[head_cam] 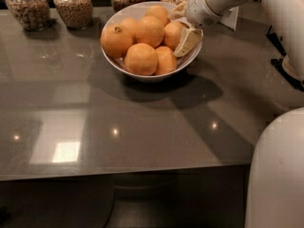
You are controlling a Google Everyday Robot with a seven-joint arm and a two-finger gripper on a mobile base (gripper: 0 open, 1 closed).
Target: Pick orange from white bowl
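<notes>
Grey counter (142, 127); grain jars (73, 6) behind white bowl (145, 76); jaws at orange (172, 33)

Your arm (273, 6) reaches in from the right of the white bowl (118, 63), wrist (205, 6) angled downward, gripper (180, 32) sitting low just inside the bowl's right rim.

Dim warm light, glare spots on table (156, 146), shadow beneath white bowl (151, 75), pincer (183, 27) inside it.

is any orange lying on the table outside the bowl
No, every orange sits inside the bowl, and the gripper is in at the bowl's right side.
</notes>
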